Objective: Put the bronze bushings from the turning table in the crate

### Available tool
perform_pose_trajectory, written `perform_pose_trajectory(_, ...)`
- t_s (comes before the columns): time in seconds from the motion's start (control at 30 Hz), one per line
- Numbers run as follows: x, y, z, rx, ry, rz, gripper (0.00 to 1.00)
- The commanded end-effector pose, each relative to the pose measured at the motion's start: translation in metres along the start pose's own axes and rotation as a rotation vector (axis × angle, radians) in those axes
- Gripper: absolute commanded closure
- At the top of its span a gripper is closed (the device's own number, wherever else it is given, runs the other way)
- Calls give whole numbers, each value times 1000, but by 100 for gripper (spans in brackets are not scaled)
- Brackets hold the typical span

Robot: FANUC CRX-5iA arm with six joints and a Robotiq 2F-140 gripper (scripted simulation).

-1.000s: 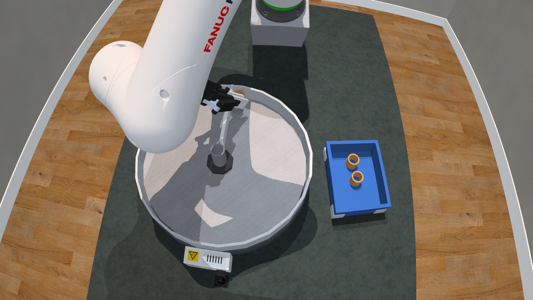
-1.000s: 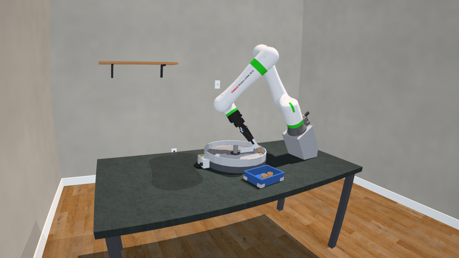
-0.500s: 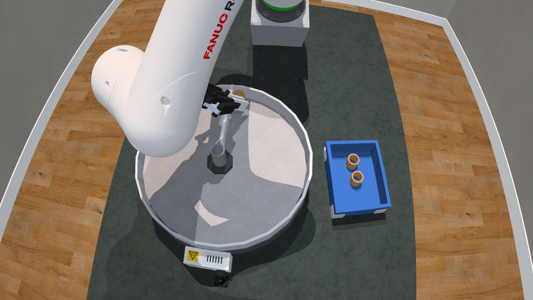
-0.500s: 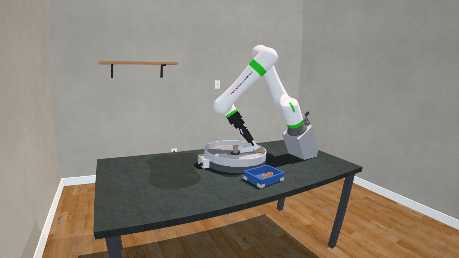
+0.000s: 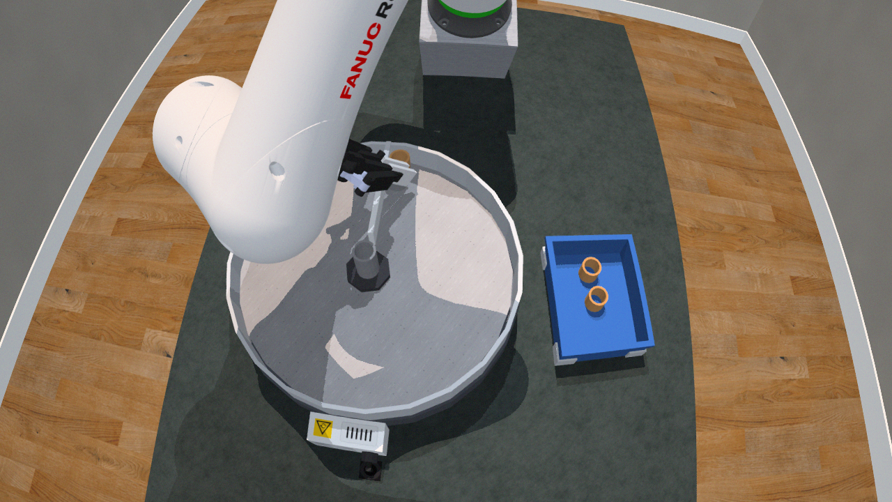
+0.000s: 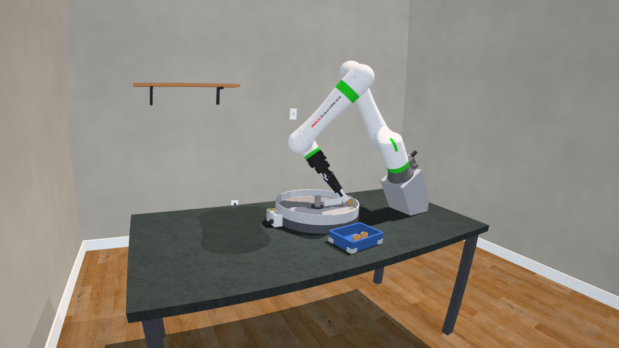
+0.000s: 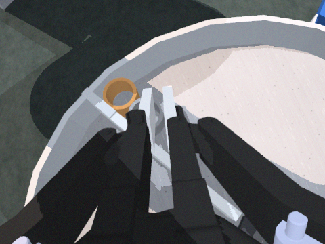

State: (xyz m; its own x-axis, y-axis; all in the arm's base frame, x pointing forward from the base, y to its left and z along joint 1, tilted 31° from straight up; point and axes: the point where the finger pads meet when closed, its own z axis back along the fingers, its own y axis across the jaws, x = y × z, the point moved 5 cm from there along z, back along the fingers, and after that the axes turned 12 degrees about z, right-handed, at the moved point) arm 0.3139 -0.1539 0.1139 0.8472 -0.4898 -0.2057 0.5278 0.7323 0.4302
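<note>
The bronze ring-shaped bushing (image 5: 398,155) (image 6: 350,202) (image 7: 118,85) is standing inside the grey-walled round turning table (image 5: 518,275) (image 6: 316,213) (image 7: 189,41), just beside the tips of the black tool with pale fingers (image 5: 411,169) (image 6: 345,198). The tool is pinching nothing; its fingers are standing nearly together, leaving a narrow gap. A grey steel bushing (image 7: 160,117) is showing partly behind them; contact is impossible to tell.

The bronze piece is sitting near the rim, by a pale straight bar (image 5: 374,215) (image 6: 332,202) (image 7: 108,112). Toward the crate side, open turntable surface is extending from the fingers. Two bronze bushings (image 5: 588,277) (image 6: 356,238) are standing near each other in the blue rectangular crate (image 5: 592,351) (image 6: 363,244) (image 7: 321,17), well apart from the tool.

The dark green-grey table (image 5: 598,125) (image 6: 194,277) (image 7: 17,51) is carrying everything; grey walls (image 6: 242,43) and wooden flooring (image 5: 748,268) (image 6: 415,285) are surrounding it.

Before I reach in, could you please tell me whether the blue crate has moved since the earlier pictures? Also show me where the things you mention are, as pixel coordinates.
No. In the top view, the blue crate (image 5: 589,238) (image 6: 367,243) (image 7: 322,10) keeps its place relative to the robot's grey pedestal (image 5: 464,59) (image 6: 406,194).
</note>
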Motion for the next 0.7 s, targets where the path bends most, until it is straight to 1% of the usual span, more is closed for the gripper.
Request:
perform_pose_trajectory(0.0,0,0,0,0,0,0,94)
perform_pose_trajectory(0.43,0,0,0,0,0,0,94)
perform_pose_trajectory(0.47,0,0,0,0,0,0,100)
perform_pose_trajectory(0.67,0,0,0,0,0,0,100)
